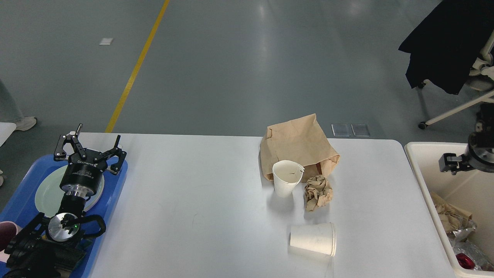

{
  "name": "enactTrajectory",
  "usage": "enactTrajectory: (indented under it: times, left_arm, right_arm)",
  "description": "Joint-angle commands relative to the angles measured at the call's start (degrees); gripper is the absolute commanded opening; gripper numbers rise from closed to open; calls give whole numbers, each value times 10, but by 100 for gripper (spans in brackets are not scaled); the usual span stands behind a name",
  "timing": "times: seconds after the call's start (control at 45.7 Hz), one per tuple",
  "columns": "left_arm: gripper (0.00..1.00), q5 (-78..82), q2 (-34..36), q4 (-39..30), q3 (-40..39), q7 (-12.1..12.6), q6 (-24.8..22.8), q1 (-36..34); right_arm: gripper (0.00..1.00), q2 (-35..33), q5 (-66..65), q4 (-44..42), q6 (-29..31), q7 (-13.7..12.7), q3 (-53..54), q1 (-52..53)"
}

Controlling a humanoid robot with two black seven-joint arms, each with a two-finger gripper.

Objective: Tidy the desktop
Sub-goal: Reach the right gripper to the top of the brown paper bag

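Table (200,216): white, rounded corners, fills the lower middle of the head view, with a blue tray (115,193) at its left end and a cream bin (428,170) at its right end.

On the table, right of centre: a brown paper bag (299,144) lies slumped toward the far edge. An upright white paper cup (285,183), rim torn at one side, stands touching the bag's front. A crumpled brown paper wad (318,192) lies just right of that cup. A second white cup (314,239) lies on its side nearer the front edge, apart from the wad, mouth to the right.

Left end effector (90,150): above the far part of the tray, fingers spread apart, nothing between them. A pale green plate (44,195) lies in the tray beneath the arm. A dark red item (4,235) is cut off at the left edge.

Right end effector (449,163): only a dark part shows at the right edge above the bin; whether its fingers are apart or together cannot be determined.

Bin contents: brown paper (449,222), crinkled foil (465,235) and a red item (464,262) at the near end.
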Motion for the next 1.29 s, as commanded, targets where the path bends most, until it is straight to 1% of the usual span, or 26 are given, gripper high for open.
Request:
enactTrajectory:
  times: [0.0, 0.044, 0.088, 0.219, 0.328, 0.372, 0.394, 0.46, 0.504, 0.526, 0.745, 0.942, 1.007, 1.095, 1.27]
  left_arm:
    - [96, 0, 0, 0, 0, 0, 0, 0]
    - [96, 0, 0, 0, 0, 0, 0, 0]
    - [96, 0, 0, 1, 0, 0, 0, 0]
    - [96, 0, 0, 0, 0, 0, 0, 1]
    - [96, 0, 0, 1, -1, 0, 0, 1]
    - [96, 0, 0, 1, -1, 0, 0, 1]
    - [96, 0, 0, 0, -1, 0, 0, 1]
    - [96, 0, 0, 1, -1, 0, 1, 1]
    - [96, 0, 0, 1, -1, 0, 0, 1]
    - [96, 0, 0, 1, 0, 0, 1, 1]
    - [96, 0, 0, 1, 0, 0, 1, 1]
    - [96, 0, 0, 0, 0, 0, 0, 0]
    - [96, 0, 0, 0, 0, 0, 0, 0]
    - [97, 0, 0, 0, 0, 0, 0, 0]
    - [96, 0, 0, 0, 0, 0, 0, 0]
  right_arm:
    - [100, 62, 4, 11, 169, -3, -3, 118]
    - [100, 84, 12, 26, 207, -1, 7, 158]
    - [100, 90, 23, 60, 223, -1, 20, 196]
    - [100, 93, 34, 155, 226, 3, 46, 297]
    - [100, 103, 79, 211, 215, 8, 76, 334]
    - [100, 118, 109, 221, 215, 19, 82, 350]
    - [100, 125, 123, 225, 214, 30, 82, 356]
    - [100, 133, 139, 232, 214, 81, 82, 369]
    - [100, 133, 140, 231, 214, 105, 81, 370]
    - [100, 134, 140, 231, 214, 111, 81, 370]
    - [100, 128, 140, 223, 206, 111, 84, 355]
    - [100, 135, 140, 173, 154, 111, 90, 303]
    - [100, 135, 141, 138, 141, 110, 103, 270]
    - [100, 143, 141, 71, 133, 109, 120, 206]
    - [100, 182, 141, -97, 128, 106, 128, 68]
